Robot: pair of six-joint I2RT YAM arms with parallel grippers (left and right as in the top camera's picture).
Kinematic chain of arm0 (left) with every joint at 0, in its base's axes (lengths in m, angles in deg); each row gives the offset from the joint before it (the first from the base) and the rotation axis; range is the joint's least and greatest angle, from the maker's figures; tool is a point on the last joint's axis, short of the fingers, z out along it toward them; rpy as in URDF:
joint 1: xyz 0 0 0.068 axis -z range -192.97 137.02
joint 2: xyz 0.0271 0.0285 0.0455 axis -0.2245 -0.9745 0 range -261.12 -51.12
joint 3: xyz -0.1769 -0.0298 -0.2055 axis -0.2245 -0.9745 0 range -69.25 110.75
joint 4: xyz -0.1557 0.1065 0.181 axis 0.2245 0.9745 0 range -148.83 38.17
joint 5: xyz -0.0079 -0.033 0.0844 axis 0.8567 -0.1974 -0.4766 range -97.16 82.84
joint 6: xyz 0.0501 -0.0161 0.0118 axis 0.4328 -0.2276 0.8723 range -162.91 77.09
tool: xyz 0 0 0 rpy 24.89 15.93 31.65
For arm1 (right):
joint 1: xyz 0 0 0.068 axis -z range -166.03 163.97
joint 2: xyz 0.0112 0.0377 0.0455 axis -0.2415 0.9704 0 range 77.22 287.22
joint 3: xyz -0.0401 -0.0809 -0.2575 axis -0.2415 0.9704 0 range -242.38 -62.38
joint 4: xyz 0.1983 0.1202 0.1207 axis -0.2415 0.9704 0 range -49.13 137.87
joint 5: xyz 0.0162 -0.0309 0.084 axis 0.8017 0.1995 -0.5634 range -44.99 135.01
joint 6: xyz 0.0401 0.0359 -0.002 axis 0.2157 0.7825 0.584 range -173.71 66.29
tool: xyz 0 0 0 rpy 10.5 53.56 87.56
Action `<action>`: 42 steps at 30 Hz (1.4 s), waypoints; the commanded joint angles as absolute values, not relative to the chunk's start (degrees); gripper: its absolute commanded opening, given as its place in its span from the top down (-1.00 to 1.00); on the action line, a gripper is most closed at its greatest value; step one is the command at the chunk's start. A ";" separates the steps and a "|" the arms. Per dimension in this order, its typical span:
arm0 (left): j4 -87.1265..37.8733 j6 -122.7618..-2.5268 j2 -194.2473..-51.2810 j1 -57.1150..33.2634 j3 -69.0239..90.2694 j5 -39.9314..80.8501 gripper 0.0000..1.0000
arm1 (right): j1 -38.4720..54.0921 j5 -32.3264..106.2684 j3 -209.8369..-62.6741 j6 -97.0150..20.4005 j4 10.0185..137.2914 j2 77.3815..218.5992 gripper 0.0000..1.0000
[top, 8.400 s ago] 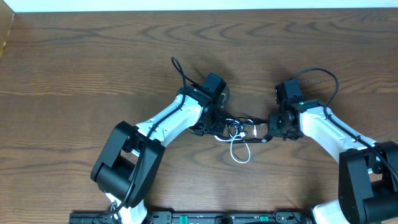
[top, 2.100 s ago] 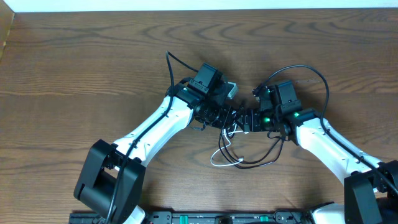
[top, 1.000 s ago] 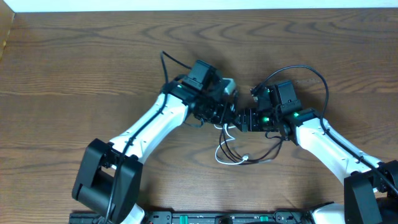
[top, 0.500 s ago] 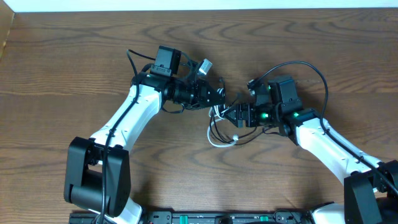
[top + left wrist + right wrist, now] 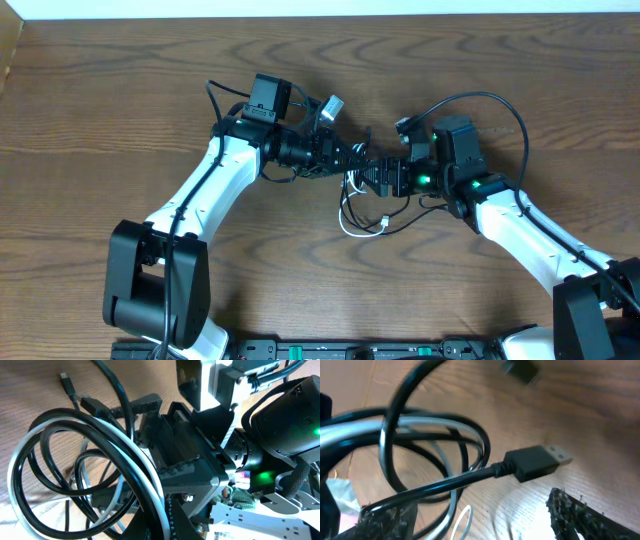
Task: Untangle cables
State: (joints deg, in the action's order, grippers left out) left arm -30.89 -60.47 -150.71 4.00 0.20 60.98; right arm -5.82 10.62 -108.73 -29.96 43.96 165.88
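On a dark wooden tabletop point(image 5: 120, 80), the cables point(image 5: 362, 202) bunched at centre, loops trailing toward 6 o'clock; the left gripper point(image 5: 352, 160) clamped them from 10 o'clock, while the right gripper point(image 5: 378, 176) stood with jaws apart at 2 o'clock.

Black cables point(image 5: 470, 476) and one white cable point(image 5: 445, 424) in loose overlapping loops on wood table point(image 5: 600, 420). USB plug point(image 5: 540, 461) points right. Second plug point(image 5: 520, 369) at top, blurred. Right gripper point(image 5: 477, 515) fingers spread wide, clamping nothing.
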 commanded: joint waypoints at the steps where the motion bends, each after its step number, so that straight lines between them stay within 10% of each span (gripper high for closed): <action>1: -31.57 -61.32 -149.57 3.80 -0.02 66.47 0.85 | -5.51 13.59 -109.40 -27.60 43.35 166.16 -0.61; 15: -42.10 -68.91 -149.57 3.80 -0.02 73.16 0.85 | -7.24 16.41 -109.40 -27.53 44.86 166.27 -0.49; 27: -37.97 -64.43 -149.59 3.84 -0.81 61.14 0.76 | -7.24 29.99 -109.40 -27.62 60.40 166.27 0.80; 31: -29.51 -59.90 -149.59 3.87 -0.83 53.00 0.47 | -7.24 32.13 -109.40 -27.64 62.34 166.27 0.97; 42: -16.00 -54.94 -149.59 3.87 -0.83 37.16 0.63 | -6.98 35.23 -109.40 -28.25 65.56 166.27 0.98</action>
State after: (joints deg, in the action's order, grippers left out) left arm -16.81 -57.23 -150.69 4.26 -1.51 43.26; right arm -7.19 33.73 -109.49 -27.20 65.43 166.01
